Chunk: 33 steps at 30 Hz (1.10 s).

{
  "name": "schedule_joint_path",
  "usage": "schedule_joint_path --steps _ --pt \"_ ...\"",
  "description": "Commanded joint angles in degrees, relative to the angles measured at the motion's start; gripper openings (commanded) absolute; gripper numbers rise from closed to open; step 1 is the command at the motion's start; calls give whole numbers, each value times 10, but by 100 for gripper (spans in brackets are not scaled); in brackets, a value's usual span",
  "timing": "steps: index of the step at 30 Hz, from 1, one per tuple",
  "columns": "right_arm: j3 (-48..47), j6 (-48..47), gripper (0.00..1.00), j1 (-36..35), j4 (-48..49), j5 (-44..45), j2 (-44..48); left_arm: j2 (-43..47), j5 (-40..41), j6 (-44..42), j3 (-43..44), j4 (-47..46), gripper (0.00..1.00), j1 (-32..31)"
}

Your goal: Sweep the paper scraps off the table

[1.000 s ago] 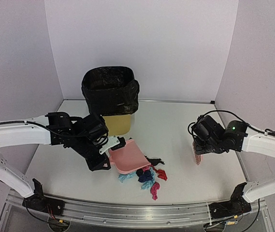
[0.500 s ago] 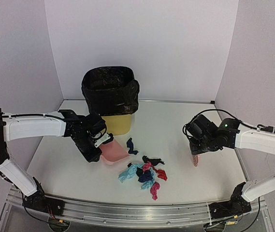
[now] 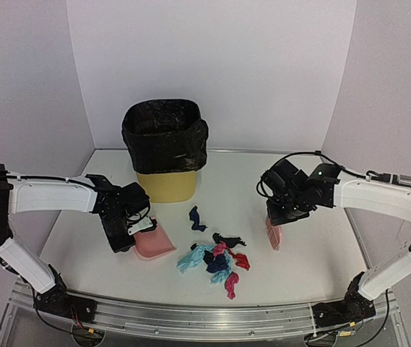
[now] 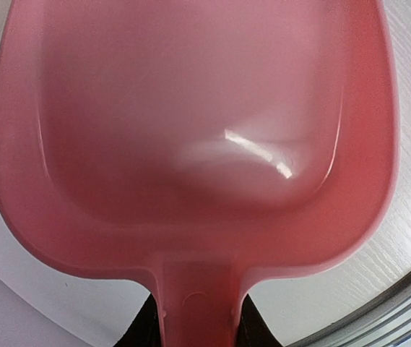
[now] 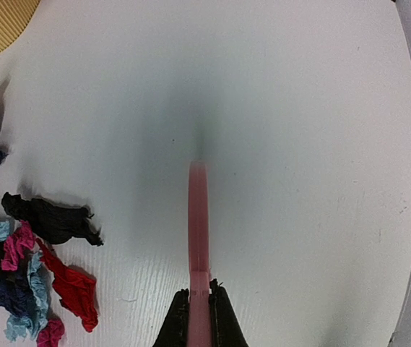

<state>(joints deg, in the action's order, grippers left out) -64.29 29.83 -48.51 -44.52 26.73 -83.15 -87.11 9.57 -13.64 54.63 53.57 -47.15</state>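
Observation:
The paper scraps (image 3: 216, 262) lie in a loose pile of red, pink, light blue, navy and black wads on the table (image 3: 299, 275), and one navy scrap (image 3: 196, 217) sits apart behind them. My left gripper (image 3: 129, 235) is shut on the handle of the pink dustpan (image 3: 153, 243), which rests left of the pile. In the left wrist view the empty dustpan (image 4: 198, 130) fills the frame, its handle pinched in the gripper (image 4: 196, 325). My right gripper (image 3: 277, 213) is shut on the pink brush (image 3: 273, 233), right of the pile. From the right wrist, the brush (image 5: 198, 217) shows edge-on above the gripper (image 5: 198, 303), with scraps (image 5: 39, 267) to its left.
A yellow bin with a black liner (image 3: 165, 141) stands at the back, behind the dustpan. White walls close off the table at the back and on both sides. An aluminium rail (image 3: 205, 318) runs along the front edge.
The left arm has pulled the dustpan back to the left, away from the pile, uncovering a navy scrap. The right arm has carried the brush left and lower, toward the pile.

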Motion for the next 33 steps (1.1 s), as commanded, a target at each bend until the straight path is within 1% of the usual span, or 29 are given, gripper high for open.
schedule_joint_path --steps 1,3,7,10,15,25,28,33 --pt "-62 59 0 0 -73 -66 -38 40 -10 -48 1 16 0 -30" --pt "-76 81 0 0 -103 -89 -53 38 -12 -50 -4 20 0 -51" --pt "-80 114 0 -1 -108 -127 -82 12 -19 -53 1 28 0 -82" --pt "-99 122 0 -13 -108 -128 -110 -13 -16 -57 13 34 0 -100" --pt "-156 133 0 -56 -107 -135 -174 -33 -35 -71 21 15 0 -105" --pt "-312 147 0 -121 -59 -208 -307 -40 -71 -85 19 -11 0 -116" --pt "-353 149 0 -137 -41 -224 -334 -39 -83 -85 21 -15 0 -119" --pt "-394 160 0 -151 -13 -262 -358 -27 -93 -88 20 -28 0 -120"
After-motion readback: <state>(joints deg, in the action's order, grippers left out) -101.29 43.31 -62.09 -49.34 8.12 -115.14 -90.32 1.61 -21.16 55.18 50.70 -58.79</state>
